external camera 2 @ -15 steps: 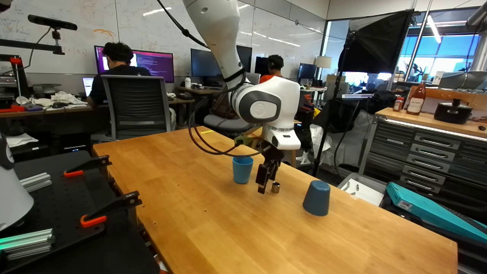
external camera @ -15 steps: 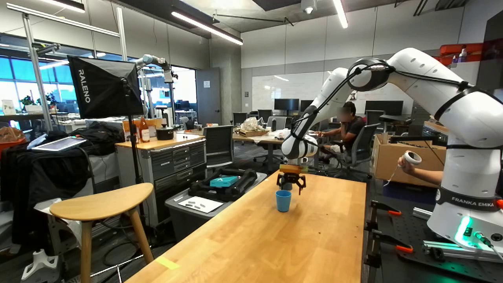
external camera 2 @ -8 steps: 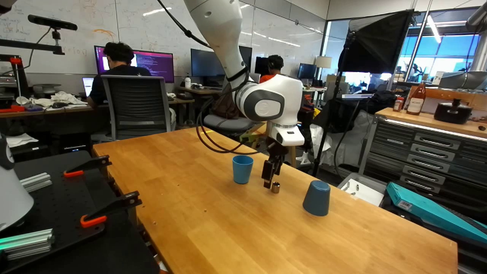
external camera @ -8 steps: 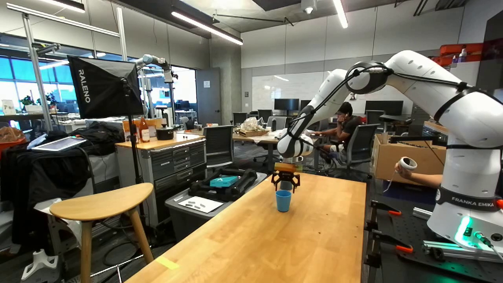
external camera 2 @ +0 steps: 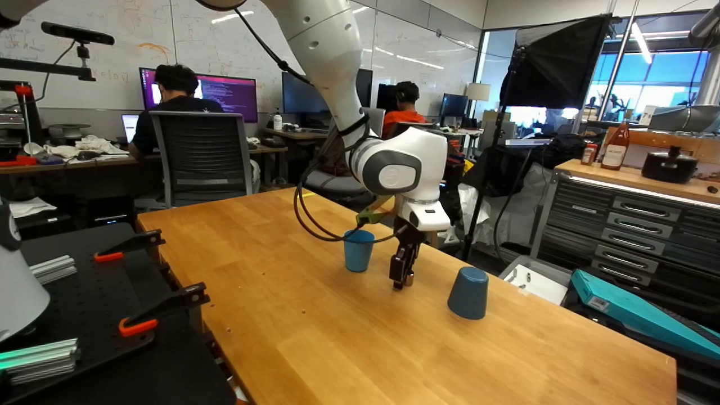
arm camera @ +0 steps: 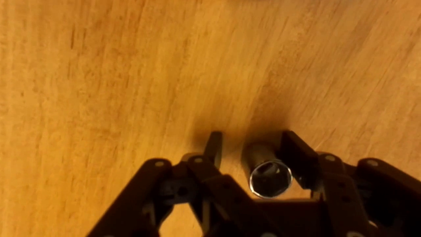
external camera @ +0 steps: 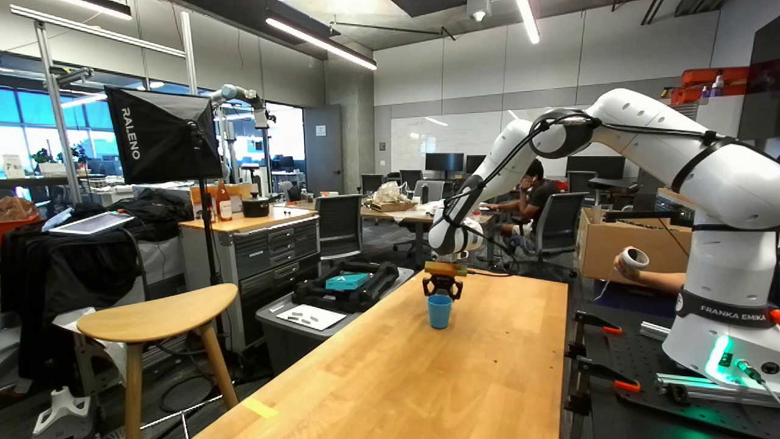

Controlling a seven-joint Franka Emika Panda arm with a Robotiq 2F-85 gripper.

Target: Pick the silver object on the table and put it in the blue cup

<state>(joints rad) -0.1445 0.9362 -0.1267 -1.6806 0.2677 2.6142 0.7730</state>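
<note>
Silver object [arm camera: 267,171] on table [external camera 2: 337,315], whiteboard [external camera 2: 216,48] beyond

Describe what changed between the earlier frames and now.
The gripper shifted sideways to the silver object, then lowered; the wrist view shows that object between open fingers. Nothing was visibly gripped or released. The upright blue cup and the upturned darker cup stayed put.

White arm [external camera: 652,113], black tool [arm camera: 251,146]: exterior finish

Contours are rounded; finish is white, in places dark grey. Black cables [external camera: 646,128] run along the outside; black straps [external camera: 728,227] encircle the arm. Black band [external camera: 725,317] on base [external camera: 691,347] reads FRANKA EMIKA; green light strip [external camera: 718,355] glows below. The wrist joint [external camera 2: 427,149] carries a dark grey oval cover [external camera 2: 371,171] with a lighter disc [external camera 2: 392,177]. The tool is jointed and dotted with pale round pins [arm camera: 198,160].
</note>
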